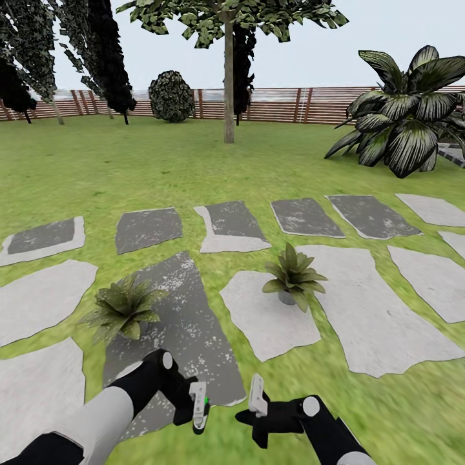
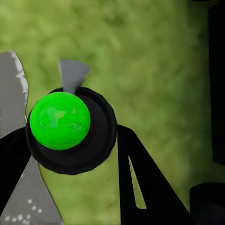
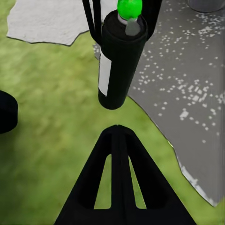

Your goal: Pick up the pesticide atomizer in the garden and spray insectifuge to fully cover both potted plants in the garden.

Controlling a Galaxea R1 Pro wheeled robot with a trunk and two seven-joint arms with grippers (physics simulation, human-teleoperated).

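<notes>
The lawn (image 1: 194,168) lies open ahead, crossed by grey stepping stones (image 1: 361,303) with grass strips between them, and it runs back to a brown slatted fence (image 1: 278,103) and a tree trunk (image 1: 228,84). A big striped-leaf bush (image 1: 403,103) closes the far right.

Two potted plants stand on the stones: one (image 1: 124,309) at the left edge of a dark slab (image 1: 187,323), the other (image 1: 292,274) further right on a pale stone, well apart.

The left hand (image 1: 199,405) is clamped on the pesticide atomizer (image 3: 119,56), low in front of the robot over the dark slab's near edge. The bottle's long axis runs along the left wrist camera's line of sight, green-tipped end (image 2: 60,120) facing that camera.

The right hand (image 1: 257,395) sits just beside it; whether its fingers are apart, I cannot tell.
</notes>
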